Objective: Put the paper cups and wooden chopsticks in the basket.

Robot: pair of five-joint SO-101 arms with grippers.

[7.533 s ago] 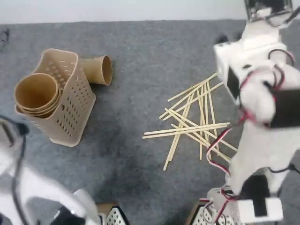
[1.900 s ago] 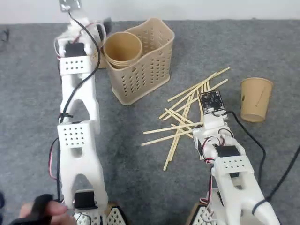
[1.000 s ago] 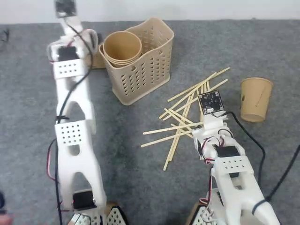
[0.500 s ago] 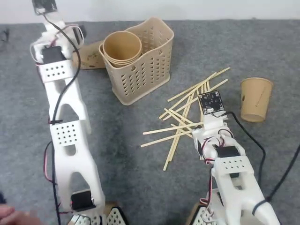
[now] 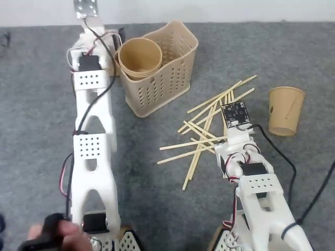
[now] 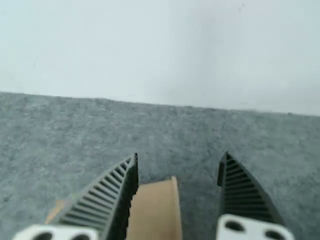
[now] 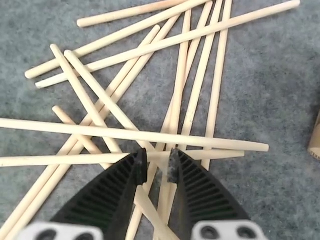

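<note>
A nested stack of smooth tan paper cups (image 5: 140,56) stands mouth-up in the left end of the beige plastic basket (image 5: 167,78), whose walls are pierced with rows of small slots. The basket sits at the far middle of the bench (image 5: 36,130), a grey, felt-like surface. A lone paper cup (image 5: 285,111), tapered, lies on its side well to the right. Between basket and cup, the pale round wooden chopsticks (image 5: 209,133) lie criss-crossed in a loose heap.

The right wrist view shows the right gripper (image 7: 156,161) low over the heap's near part, its ribbed black jaws only slightly apart and holding nothing.

The left arm (image 5: 94,130) stretches to the far side, just left of the basket. Its wrist view adds what the high view hides: the left gripper (image 6: 177,167), jaws wide apart, with a tan cup (image 6: 156,212) lying between them, facing a pale wall (image 6: 160,45).
</note>
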